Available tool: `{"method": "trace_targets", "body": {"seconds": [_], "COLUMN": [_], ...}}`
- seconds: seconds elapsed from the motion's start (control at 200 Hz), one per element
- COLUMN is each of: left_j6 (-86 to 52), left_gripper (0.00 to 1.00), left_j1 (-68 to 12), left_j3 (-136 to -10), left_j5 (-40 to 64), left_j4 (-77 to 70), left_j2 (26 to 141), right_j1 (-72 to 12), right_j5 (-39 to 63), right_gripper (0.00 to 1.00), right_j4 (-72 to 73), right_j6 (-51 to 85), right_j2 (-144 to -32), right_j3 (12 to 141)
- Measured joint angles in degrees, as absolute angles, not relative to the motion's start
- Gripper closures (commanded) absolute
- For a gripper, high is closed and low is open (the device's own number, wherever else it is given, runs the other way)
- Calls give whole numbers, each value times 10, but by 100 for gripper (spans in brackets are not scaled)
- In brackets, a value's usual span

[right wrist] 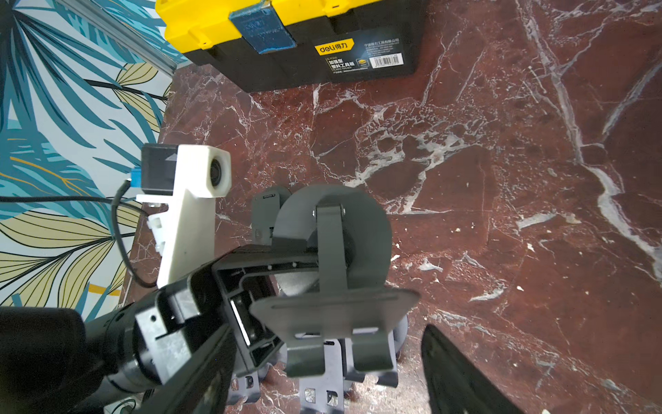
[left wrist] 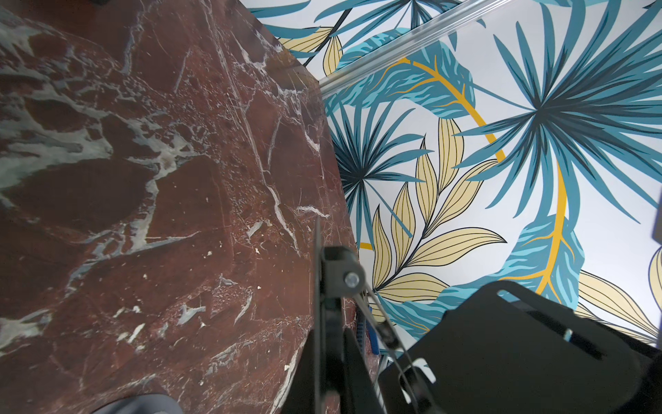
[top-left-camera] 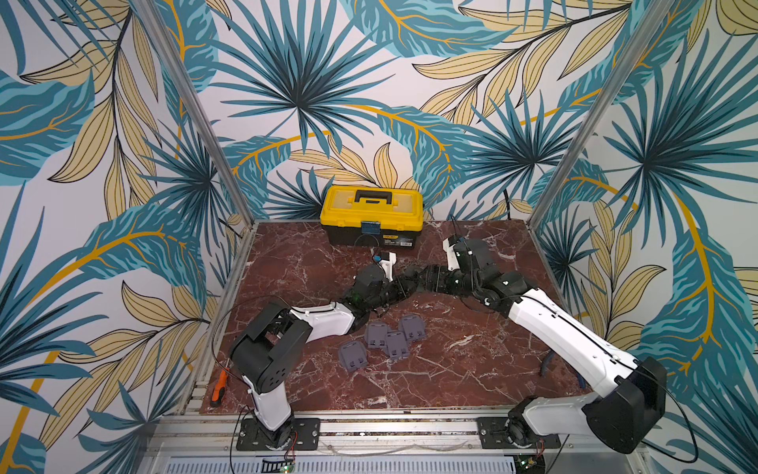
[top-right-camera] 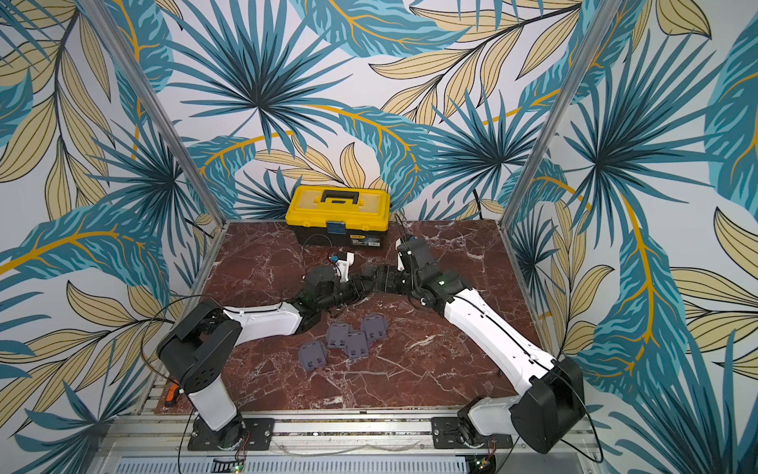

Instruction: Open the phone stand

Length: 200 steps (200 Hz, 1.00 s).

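Phone stand [right wrist: 333, 251] hangs in the air over the middle of the table [top-left-camera: 451, 369], between both arms, and looks already unfolded, with the round base and hooked plate angled apart. Left gripper [right wrist: 265, 301] pinches its side, probably bracing it against the hinge pull. Right gripper [right wrist: 329, 355] has its jaws spread either side of the plate, not touching. Four folded spare stands [top-left-camera: 383, 338] lie below, toolbox [top-left-camera: 371, 213] at the back.
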<state>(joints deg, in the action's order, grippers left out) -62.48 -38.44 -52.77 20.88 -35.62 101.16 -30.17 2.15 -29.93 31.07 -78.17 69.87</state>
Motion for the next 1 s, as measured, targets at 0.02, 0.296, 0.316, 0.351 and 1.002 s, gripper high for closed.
{"method": "trace_targets", "body": {"seconds": [0.02,0.296,0.316,0.351,1.002], "left_j6": [-625,-627,-627,-627,-627], "left_gripper": [100,100,100,100,65], "left_j1": [-385,-386,-386,-386,-383], "left_j3": [-528,-528,-528,-528,-528], "left_j5": [209,219,220,220,225], "left_j4": [-357,-367,-367,-367,-373], "left_j2": [1012,1012,1012,1012,1012], "right_j1": [-302,-304,-304,-304,-304], "right_j5": [22,19,19,19,8], "right_gripper": [19,30,31,34,56], "right_j4": [-299,-299,-299,-299,-300], "right_j6": [310,302,302,300,295], "right_j2": [-784,-792,-793,-793,-801], "right_j3": [699,702,702,703,707]}}
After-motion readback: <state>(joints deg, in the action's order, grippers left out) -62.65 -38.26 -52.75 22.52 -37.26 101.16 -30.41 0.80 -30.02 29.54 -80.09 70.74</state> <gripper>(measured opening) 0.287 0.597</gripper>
